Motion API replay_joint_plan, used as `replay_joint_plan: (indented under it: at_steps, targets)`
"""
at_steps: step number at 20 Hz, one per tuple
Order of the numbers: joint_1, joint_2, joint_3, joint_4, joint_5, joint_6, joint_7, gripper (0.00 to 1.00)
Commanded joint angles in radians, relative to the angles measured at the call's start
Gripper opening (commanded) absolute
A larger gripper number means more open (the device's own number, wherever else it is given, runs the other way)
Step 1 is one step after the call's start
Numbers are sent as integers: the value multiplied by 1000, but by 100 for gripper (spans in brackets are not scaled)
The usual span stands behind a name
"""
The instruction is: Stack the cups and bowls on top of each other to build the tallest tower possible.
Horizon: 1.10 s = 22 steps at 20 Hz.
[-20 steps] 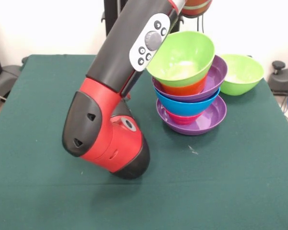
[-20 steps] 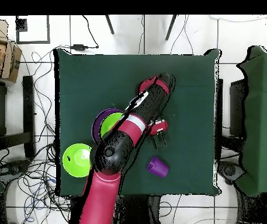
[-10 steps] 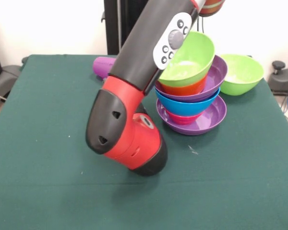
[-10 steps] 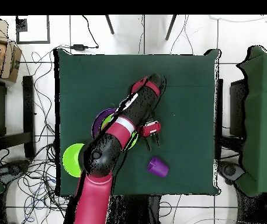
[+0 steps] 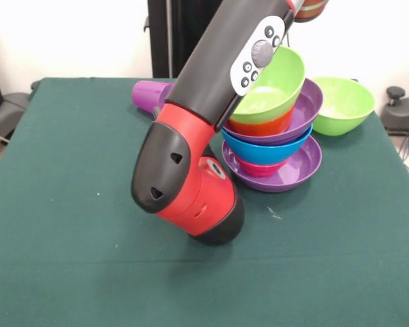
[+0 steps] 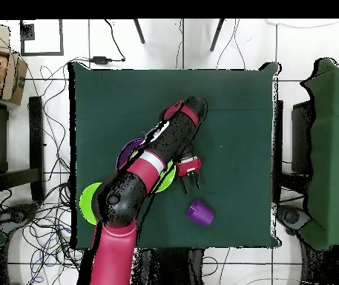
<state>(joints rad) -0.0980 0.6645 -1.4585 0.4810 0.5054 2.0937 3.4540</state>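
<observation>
The tower (image 5: 269,136) stands right of centre in the front view: a wide purple bowl (image 5: 301,163) as base, then red-pink, blue, purple and orange bowls, with a lime green bowl (image 5: 276,82) on top. A second lime green bowl (image 5: 343,102) sits alone beside it. The purple cup (image 5: 146,94) lies on its side behind my arm; it also shows in the overhead view (image 6: 200,212). My gripper (image 6: 190,182) is open and empty, between the tower (image 6: 130,151) and the cup. The front view hides it behind my arm. The yellow cup is out of view.
My red and black arm (image 5: 191,184) leans low across the middle of the green table (image 5: 68,204), close against the tower's side. The lone lime bowl (image 6: 90,202) sits near the table's edge in the overhead view. Cables and chairs surround the table.
My arm has swung sideways toward the tower, carrying the gripper closer to it. The purple cup has come out from behind the arm in the front view. The bowls have not moved.
</observation>
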Motion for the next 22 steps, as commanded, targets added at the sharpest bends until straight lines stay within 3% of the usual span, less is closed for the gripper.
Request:
replay_joint_plan:
  at_steps: [1, 14, 22]
  targets:
    - [5, 0, 100, 24, 7, 2, 88, 100]
    - [4, 11, 101, 14, 25, 6, 104, 100]
    - [11, 9, 112, 43, -7, -28, 76, 100]
